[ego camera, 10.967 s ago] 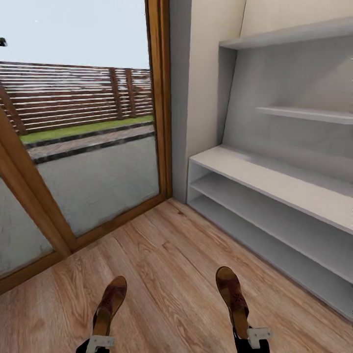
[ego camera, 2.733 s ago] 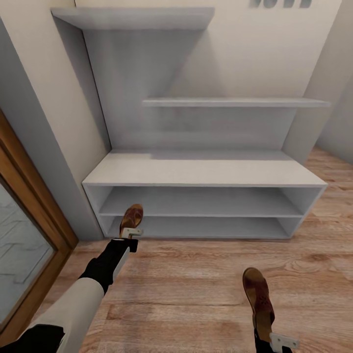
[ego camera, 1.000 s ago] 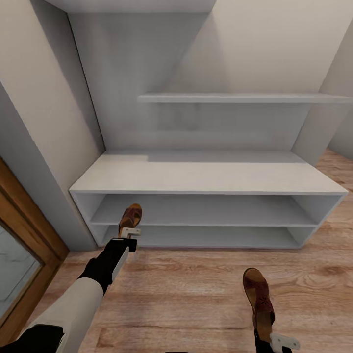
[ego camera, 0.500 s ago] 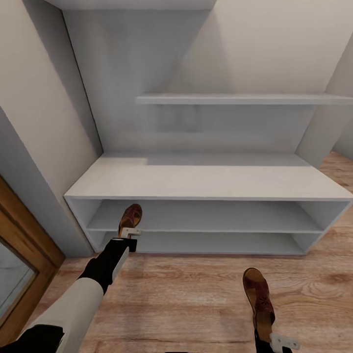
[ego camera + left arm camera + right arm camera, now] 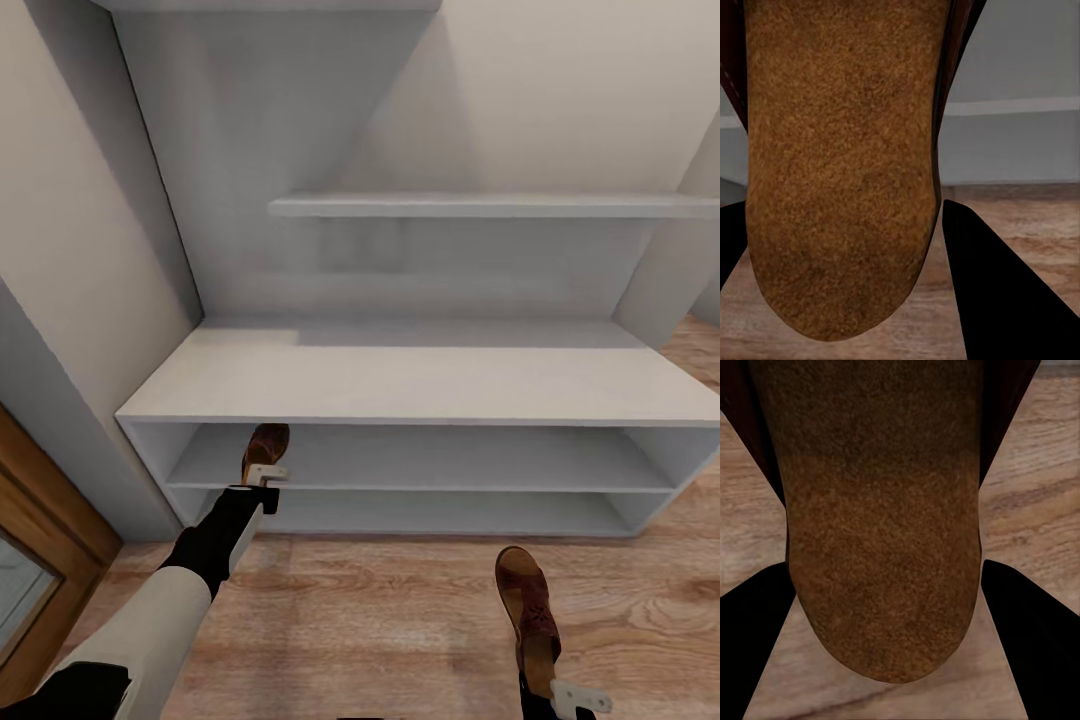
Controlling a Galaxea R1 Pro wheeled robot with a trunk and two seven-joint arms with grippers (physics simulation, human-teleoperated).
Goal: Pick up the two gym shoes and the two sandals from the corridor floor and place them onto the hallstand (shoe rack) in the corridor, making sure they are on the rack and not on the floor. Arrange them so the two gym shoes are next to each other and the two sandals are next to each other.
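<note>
Each gripper holds one brown sandal by the heel. My left gripper (image 5: 264,478) is shut on a sandal (image 5: 265,446) whose toe pokes in front of the hallstand's (image 5: 420,385) upper open tier at its left end. In the left wrist view that sandal's tan footbed (image 5: 840,165) sits between the dark fingers (image 5: 1005,292). My right gripper (image 5: 570,697) is shut on the other sandal (image 5: 528,610), held over the corridor floor (image 5: 380,620) at the lower right. Its footbed (image 5: 885,532) shows in the right wrist view. The gym shoes are out of view.
White floating wall shelves (image 5: 480,206) hang above the hallstand. A grey wall corner (image 5: 70,300) and a wooden door frame (image 5: 40,560) stand at the left, close to my left arm. Open wood floor lies in front of the rack.
The whole view has closed in on the hallstand, which looks larger and lower. Both arms keep their poses, each still holding its sandal.
</note>
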